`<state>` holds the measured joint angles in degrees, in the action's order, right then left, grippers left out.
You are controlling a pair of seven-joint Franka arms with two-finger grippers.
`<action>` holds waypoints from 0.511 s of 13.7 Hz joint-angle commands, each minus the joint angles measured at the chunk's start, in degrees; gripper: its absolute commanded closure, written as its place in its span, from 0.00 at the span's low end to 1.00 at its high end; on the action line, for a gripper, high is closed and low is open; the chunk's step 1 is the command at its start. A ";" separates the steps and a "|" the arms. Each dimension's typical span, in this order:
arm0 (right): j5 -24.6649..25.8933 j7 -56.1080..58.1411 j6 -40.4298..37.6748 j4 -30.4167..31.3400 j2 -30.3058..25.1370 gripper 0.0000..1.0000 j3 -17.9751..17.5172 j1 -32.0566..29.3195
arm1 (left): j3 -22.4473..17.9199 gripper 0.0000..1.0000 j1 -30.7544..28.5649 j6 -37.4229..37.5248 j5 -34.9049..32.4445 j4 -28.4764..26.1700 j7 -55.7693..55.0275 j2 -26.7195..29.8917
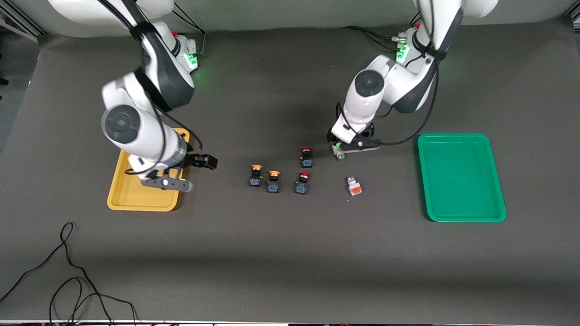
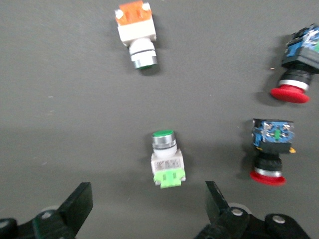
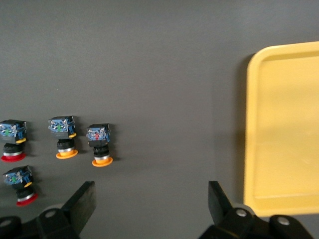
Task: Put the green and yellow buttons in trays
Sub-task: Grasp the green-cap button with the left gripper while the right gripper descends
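Both grippers were held open: the right gripper (image 1: 199, 174) over the yellow tray's (image 1: 122, 194) edge, the left gripper (image 1: 339, 151) over the green button (image 1: 339, 155). Dark bench (image 1: 290, 253), green tray (image 1: 494, 190), cable (image 1: 68, 276) and yellow buttons (image 1: 264, 179) were seen.

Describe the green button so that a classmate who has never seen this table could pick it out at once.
Start at the green tray toward the left arm's end of the table, then go to the left gripper, open and low over the table. The green button lies below its fingers. It has a white body with a light-green end and a green cap; the similar white button nearby ends in orange.
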<state>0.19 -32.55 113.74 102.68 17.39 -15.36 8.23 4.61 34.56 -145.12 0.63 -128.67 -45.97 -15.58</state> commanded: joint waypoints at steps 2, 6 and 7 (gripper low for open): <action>0.69 -4.70 7.97 3.31 3.51 0.00 -0.64 1.52 | -1.00 0.00 2.70 -4.90 -0.90 1.05 -4.48 -5.24; 1.04 -6.39 14.13 3.23 9.14 0.00 -0.55 4.07 | -1.00 0.05 2.79 -5.88 -0.98 1.32 -4.57 -7.71; 1.13 -6.39 15.36 3.23 10.64 0.00 -0.55 4.60 | -1.00 0.16 2.79 -5.88 -0.98 1.32 -4.66 -7.71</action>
<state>0.23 -36.93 126.59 106.50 25.31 -16.15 11.59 4.53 36.16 -150.86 0.55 -128.32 -48.80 -22.62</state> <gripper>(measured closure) 0.000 0.040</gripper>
